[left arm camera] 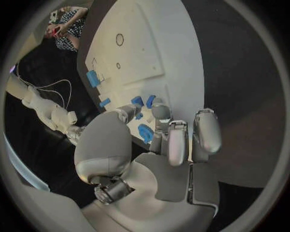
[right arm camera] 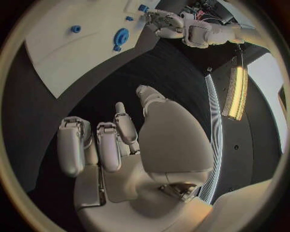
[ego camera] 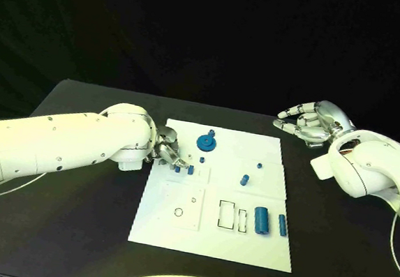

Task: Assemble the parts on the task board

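While the left white arm reaches in over the black table (ego camera: 74,233), its silver left hand (ego camera: 165,146) sits right at the left edge of the flat white rectangular task board (ego camera: 213,243), fingers curled down toward the board's upper left part. Just beside those fingertips stand two small blue upright pegs (ego camera: 183,169), and the wrist view puts the fingers (left arm camera: 161,112) right among small blue pieces there. Is one pinched? I cannot tell; the fingers are drawn close together, but the contact is hidden.

Moving right along the board: near its far edge sits a round blue gear-like disc with a small knob (ego camera: 206,141), clear of the hand. Below the pegs, on the left half, a raised white square plate with a small dark ring hole (ego camera: 179,212) lies flat. In the middle of the board, two black-outlined rectangular slots (ego camera: 231,216) sit side by side. Up from them, a short blue pin (ego camera: 244,180) stands, with a tinier blue stud (ego camera: 259,166) just beyond it. Toward the right edge, a fat blue cylinder (ego camera: 262,220) and a slimmer blue cylinder (ego camera: 283,226) lie side by side, just right of the slots.

And off the board altogether, past its far right corner, the silver right hand (ego camera: 309,122) hovers over the table, fingers loosely curled with gaps between them, holding nothing.
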Robot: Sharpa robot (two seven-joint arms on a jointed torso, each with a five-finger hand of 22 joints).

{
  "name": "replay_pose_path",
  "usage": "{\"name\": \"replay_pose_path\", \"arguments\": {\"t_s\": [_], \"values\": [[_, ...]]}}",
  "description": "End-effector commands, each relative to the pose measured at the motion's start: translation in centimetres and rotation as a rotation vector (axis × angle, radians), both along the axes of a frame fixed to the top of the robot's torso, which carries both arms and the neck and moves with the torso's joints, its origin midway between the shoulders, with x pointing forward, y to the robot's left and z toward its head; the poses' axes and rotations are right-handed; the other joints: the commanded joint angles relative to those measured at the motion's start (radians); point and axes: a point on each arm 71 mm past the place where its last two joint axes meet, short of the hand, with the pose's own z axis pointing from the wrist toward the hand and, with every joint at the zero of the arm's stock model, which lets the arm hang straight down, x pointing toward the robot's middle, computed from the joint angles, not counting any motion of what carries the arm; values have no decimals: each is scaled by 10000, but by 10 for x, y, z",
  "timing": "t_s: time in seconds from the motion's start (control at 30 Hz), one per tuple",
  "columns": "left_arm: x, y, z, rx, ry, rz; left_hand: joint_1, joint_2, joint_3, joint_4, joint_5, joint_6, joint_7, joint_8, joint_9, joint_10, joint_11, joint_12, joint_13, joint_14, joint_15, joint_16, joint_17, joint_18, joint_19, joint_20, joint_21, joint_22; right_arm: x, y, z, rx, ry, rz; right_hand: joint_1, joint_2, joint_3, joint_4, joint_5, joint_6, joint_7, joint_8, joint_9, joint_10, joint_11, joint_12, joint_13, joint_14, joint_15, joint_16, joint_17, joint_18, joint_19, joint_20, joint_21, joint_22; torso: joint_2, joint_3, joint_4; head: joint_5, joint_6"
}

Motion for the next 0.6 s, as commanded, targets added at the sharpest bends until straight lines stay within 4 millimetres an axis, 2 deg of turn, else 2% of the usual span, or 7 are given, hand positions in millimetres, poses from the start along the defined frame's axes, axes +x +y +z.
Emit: {"name": "replay_pose_path", "arguments": {"t_s": [0.03,0.27,0.33,0.43,0.53,0.57,0.6], "values": [[0,-1,1,-163,-3,9,49,-14,-107,11,-58,28,70,-64,-11,-15,22,23,-6,841,-37,53,1880,-54,22,-24,-24,0,-1,2,0,-42,-78,185,-85,11,-72,-3,28,-69,-13,46,-9,-78,-18,-47,-8,716,-29,-55,1165,173,241,-45,-38,1803,4,-2,-3,-5,11],[1,1,6,-699,-247,431,80,1,-192,62,-49,11,73,-76,-20,-49,23,-23,-77,827,-39,31,1831,-47,5,-25,-40,-28,-1,1,1,-41,-95,175,-85,11,-72,-3,28,-69,-13,46,-9,-78,-18,-47,-8,716,-29,-55,1165,173,241,-45,-38,1803,8,-8,0,-33,32],[2,1,10,-1183,-307,697,170,6,-350,108,-17,-166,132,-166,-55,-304,70,-316,-489,735,-14,-118,1502,-5,-133,-12,-155,-229,-1,1,1,-40,-106,171,-85,11,-72,-3,28,-69,-13,46,-9,-78,-18,-47,-8,716,-29,-55,1165,173,241,-45,-38,1803,3,-8,3,-39,44],[4,1,16,-2008,-455,1056,347,58,-623,127,11,-585,310,-326,-102,-1014,229,-1052,-1524,571,113,-376,998,144,-652,80,-595,-955,0,1,1,-40,-118,162,-85,11,-72,-3,28,-69,-13,46,-9,-78,-18,-47,-8,716,-29,-55,1165,173,241,-45,-38,1803,-4,-1,1,-43,55],[6,-1,26,-3133,-856,1340,626,178,-964,138,40,-1417,684,-626,-239,-1853,578,-1416,-1826,285,411,-761,280,307,-1258,314,-1163,-1776,0,0,1,-44,-129,145,-100,16,-83,0,28,-81,-11,47,-11,-94,-16,-60,-25,708,-28,-69,1131,181,225,-45,-74,1786,-7,7,2,-46,75],[7,-2,29,-3527,-1058,1379,755,196,-1089,125,45,-1805,879,-774,-346,-2321,798,-1586,-1920,-187,593,-1347,-760,521,-2060,443,-1881,-2846,0,0,1,-45,-132,138,-100,16,-83,0,28,-81,-11,47,-11,-94,-16,-60,-25,708,-28,-69,1131,181,225,-45,-74,1786,-8,6,3,-47,83],[7,-3,32,-3838,-1243,1374,833,224,-1135,139,57,-2006,999,-830,-397,-2576,876,-1680,-1976,-461,688,-1654,-1263,628,-2513,521,-2302,-3431,0,0,1,-46,-135,133,-100,16,-83,0,28,-81,-11,47,-11,-94,-16,-60,-25,708,-28,-69,1131,181,225,-45,-74,1786,-10,6,3,-48,88]]}}
